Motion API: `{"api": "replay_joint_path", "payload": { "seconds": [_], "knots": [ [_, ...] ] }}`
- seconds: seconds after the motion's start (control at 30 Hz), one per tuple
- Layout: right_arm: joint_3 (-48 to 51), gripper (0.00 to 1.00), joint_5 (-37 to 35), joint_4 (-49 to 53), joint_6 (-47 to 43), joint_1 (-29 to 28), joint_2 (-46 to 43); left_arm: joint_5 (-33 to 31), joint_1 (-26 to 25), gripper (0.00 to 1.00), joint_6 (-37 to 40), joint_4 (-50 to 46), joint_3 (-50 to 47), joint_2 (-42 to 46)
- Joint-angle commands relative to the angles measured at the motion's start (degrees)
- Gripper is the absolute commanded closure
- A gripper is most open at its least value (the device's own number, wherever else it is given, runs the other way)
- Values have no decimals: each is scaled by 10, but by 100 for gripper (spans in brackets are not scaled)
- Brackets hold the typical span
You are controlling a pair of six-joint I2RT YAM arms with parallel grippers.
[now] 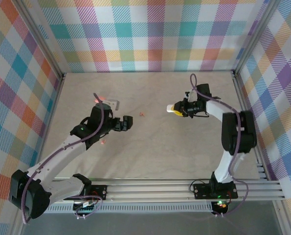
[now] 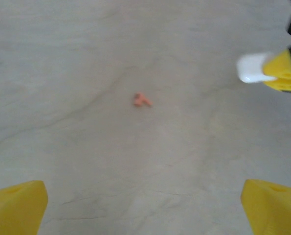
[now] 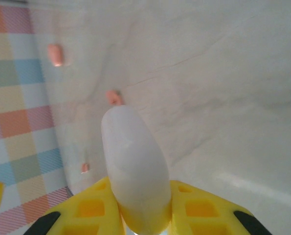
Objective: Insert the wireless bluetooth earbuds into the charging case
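My right gripper (image 1: 176,110) is shut on a smooth white charging case (image 3: 133,161), which sticks out past its yellow fingers (image 3: 199,208) above the table. A tiny salmon-pink earbud (image 1: 142,114) lies alone on the table between the two grippers; it also shows in the left wrist view as a small pink earbud (image 2: 142,100) ahead of my left gripper (image 2: 145,208). That gripper's yellow fingertips (image 2: 18,205) stand wide apart with bare table between them. From above, the left gripper (image 1: 126,122) sits left of the earbud.
A second case (image 1: 110,104), salmon-pink, lies just behind the left arm. A small pink bit (image 1: 104,141) lies near that arm's forearm. Plaid walls (image 1: 150,34) close in the beige table (image 1: 160,152) on three sides.
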State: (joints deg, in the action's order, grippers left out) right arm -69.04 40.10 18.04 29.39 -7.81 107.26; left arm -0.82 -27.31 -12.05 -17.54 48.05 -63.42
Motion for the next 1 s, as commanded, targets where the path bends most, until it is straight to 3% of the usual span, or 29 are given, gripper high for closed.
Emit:
{"api": "replay_joint_path", "payload": {
  "seconds": [0.0,0.27,0.37,0.5,0.6,0.87,0.97],
  "knots": [
    [-66,90,-6,85,-59,6,56,-10,58,0,-33,-37,18,-23],
    [-181,85,6,166,-86,13,177,-8,161,0,-48,-10,39,-115],
    [-187,78,-6,173,-83,13,177,-23,202,0,-65,-38,86,-176],
    [-188,61,-24,183,-80,13,168,-52,238,2,-110,-72,159,-253],
    [-185,50,-35,193,-80,13,155,-76,255,5,-147,-98,215,-308],
    [-175,43,-108,236,-107,10,104,-64,273,17,-227,-161,377,-477],
    [-152,43,-133,235,-113,2,71,-52,273,28,-247,-165,422,-530]
  ]
}}
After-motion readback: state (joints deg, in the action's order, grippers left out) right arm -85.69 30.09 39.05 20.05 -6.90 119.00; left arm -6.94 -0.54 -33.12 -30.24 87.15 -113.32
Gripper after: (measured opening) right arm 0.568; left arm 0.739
